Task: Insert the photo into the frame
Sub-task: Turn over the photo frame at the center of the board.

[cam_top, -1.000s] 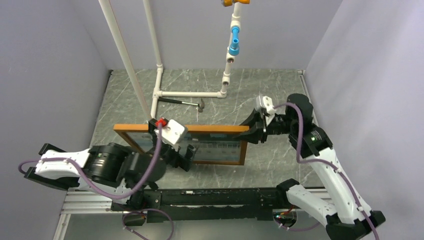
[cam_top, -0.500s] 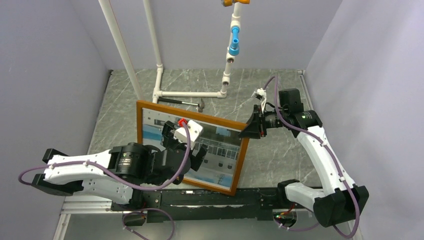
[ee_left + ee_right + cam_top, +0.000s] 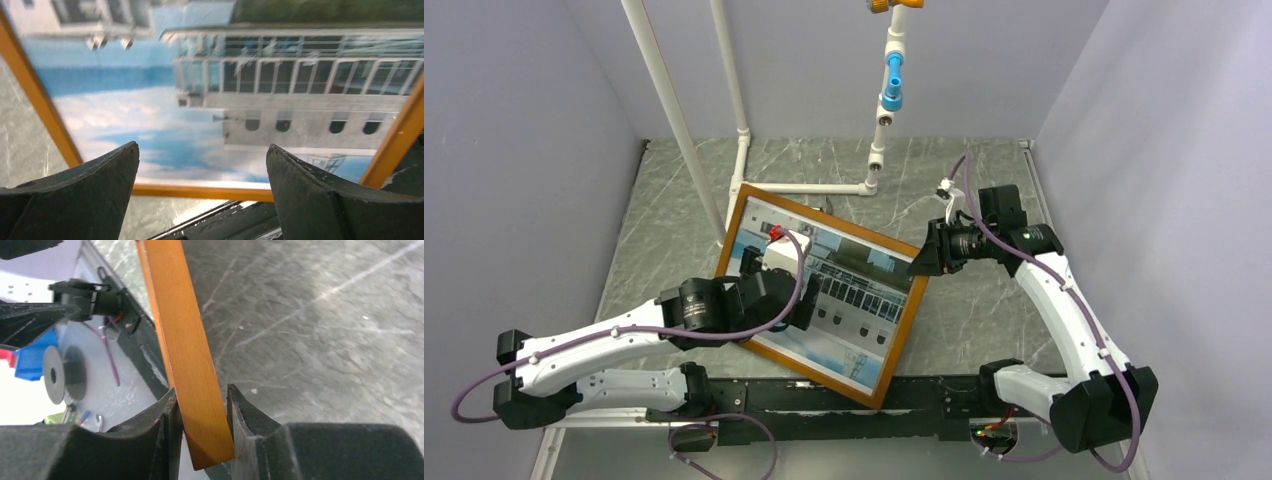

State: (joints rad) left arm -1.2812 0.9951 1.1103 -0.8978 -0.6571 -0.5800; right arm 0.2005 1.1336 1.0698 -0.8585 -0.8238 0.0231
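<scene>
1. The frame [image 3: 900, 340], orange-brown wood, is held askew over the middle of the grey marbled table [image 3: 674, 200]. One corner points toward the far edge, and the opposite corner reaches over the black rail [image 3: 924, 392] along the near edge.
2. The photo [image 3: 854, 310] sits inside the frame, picture side up. It shows a white building with rows of windows against blue sky and water, and its glossy surface shows glare. All four rails border it.
3. The right gripper [image 3: 922, 262] is at the frame's right-hand corner, toward the table's right edge. In the right wrist view its two dark fingers [image 3: 150, 430] are clenched on either side of the thin wooden rail, which runs up between them, so this gripper is grasping the frame.
4. The left gripper [image 3: 202, 170] is over the photo, reaching in from the table's left side. In the left wrist view its fingers [image 3: 85, 185] are spread wide apart, released, with nothing between them. The print and the frame's near rail show in the gap below.
5. The frame does not lie flat on the table but is lifted at the gripped corner.
6. A white pipe stand [image 3: 804, 187] is at the far side of the table, just beyond the frame's far corner. A pipe with a blue fitting [image 3: 892, 80] hangs above it.
</scene>
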